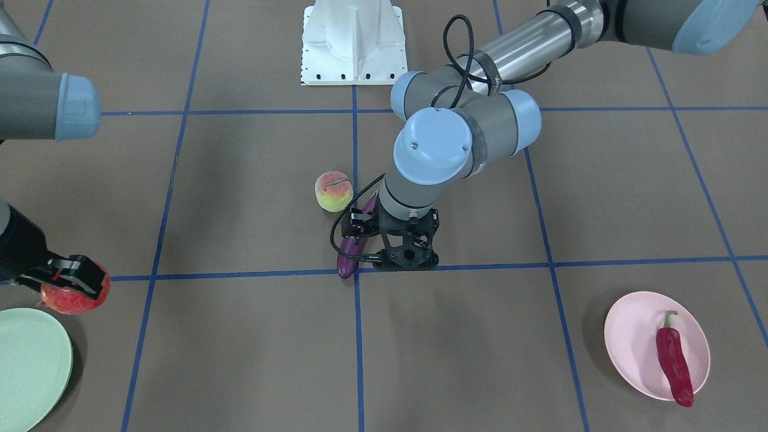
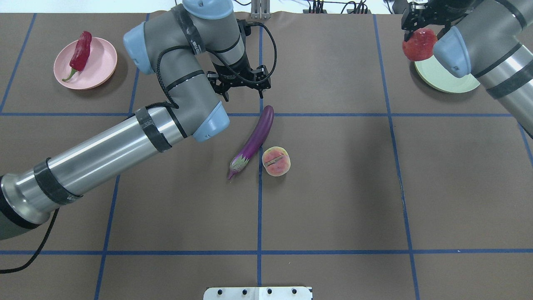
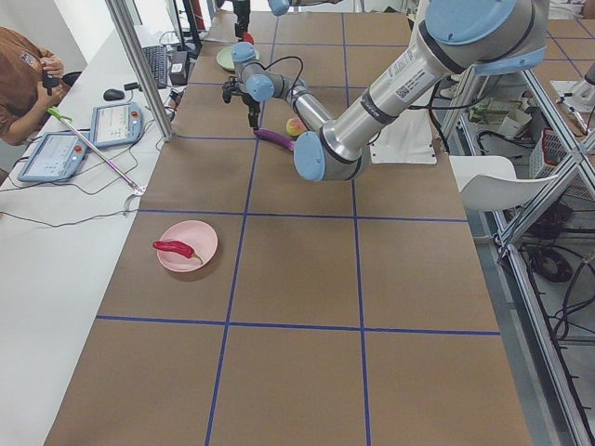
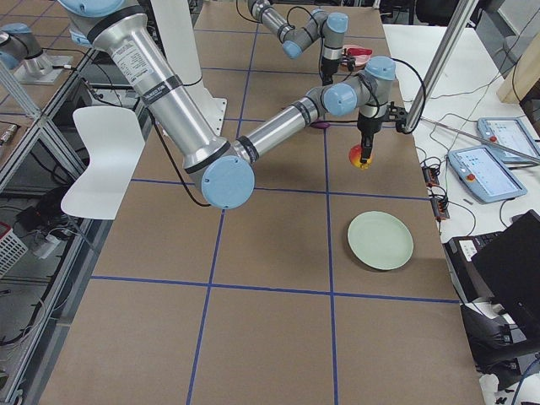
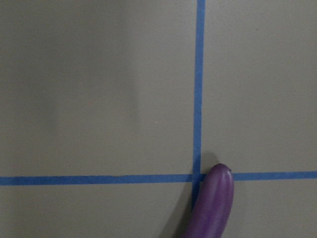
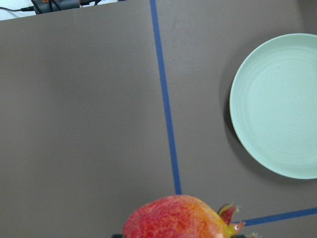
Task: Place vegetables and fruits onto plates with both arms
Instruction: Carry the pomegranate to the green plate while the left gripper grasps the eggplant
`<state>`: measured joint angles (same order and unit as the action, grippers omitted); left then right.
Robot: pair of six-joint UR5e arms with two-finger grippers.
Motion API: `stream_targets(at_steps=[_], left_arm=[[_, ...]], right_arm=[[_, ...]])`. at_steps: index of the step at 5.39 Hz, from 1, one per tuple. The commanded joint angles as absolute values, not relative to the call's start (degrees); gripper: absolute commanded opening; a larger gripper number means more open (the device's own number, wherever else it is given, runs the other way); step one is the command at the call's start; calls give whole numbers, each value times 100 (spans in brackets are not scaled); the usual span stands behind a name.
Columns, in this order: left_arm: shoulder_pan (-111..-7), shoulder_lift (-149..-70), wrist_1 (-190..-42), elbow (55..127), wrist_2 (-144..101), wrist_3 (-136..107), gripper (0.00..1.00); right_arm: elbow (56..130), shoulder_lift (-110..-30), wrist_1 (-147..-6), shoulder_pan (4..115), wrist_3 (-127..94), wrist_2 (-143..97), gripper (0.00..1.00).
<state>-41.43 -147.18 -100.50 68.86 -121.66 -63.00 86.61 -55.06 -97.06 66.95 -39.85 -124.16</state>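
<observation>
In the front-facing view my left gripper [image 1: 405, 261] hangs over the table centre, just beside the rounded end of the long glossy purple eggplant [image 1: 349, 257]. The yellow-green blushed peach [image 1: 333, 191] lies close by the eggplant's other end. At the frame's edge my right gripper [image 1: 71, 275] is clamped on the round red-orange pomegranate [image 1: 72, 301], near the rim of the round mint-green plate [image 1: 30, 366]. The wrinkled red chili pepper [image 1: 674, 360] lies on the oval pale pink plate [image 1: 630, 336].

From overhead, the left jaws are spread wide with nothing between them, past the eggplant's tip and not touching it. The right jaws grip the pomegranate from above.

The left side view shows the chili pepper lying across the pink plate, well apart from the eggplant and peach.

The right side view has the pomegranate hanging from the right gripper, apart from the green plate.

My left wrist camera sees only the eggplant's tip at a crossing of blue tape lines [image 5: 199, 89].

My right wrist camera shows the pomegranate held above bare table, the green plate off to one side.
</observation>
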Motion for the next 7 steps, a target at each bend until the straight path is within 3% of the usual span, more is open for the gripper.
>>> stream_targets(at_steps=[1,2,5,6,7], left_arm=[[-3894,-14765,-10911,6236,-11769,-6573,100],[-3754,-14766,-11081,6136,-11412,-6583,100],[-3516,-14783,-11092,6100,-11364,-6592,100],[-3455,-14783,-11092,6074,-11277,-6592,94],[-3445,-14783,-11092,6056,-11242,-6592,76]], right_arm=[[7915,-5546,-9007,6899,-3481,-12375,0],[7214,-5555,-8208,6934,-3463,-12366,0],[6918,-5546,-8025,6996,-3445,-12034,0],[6804,-5528,-8007,6961,-3445,-11963,0],[6716,-5520,-8007,6944,-3445,-11910,0]])
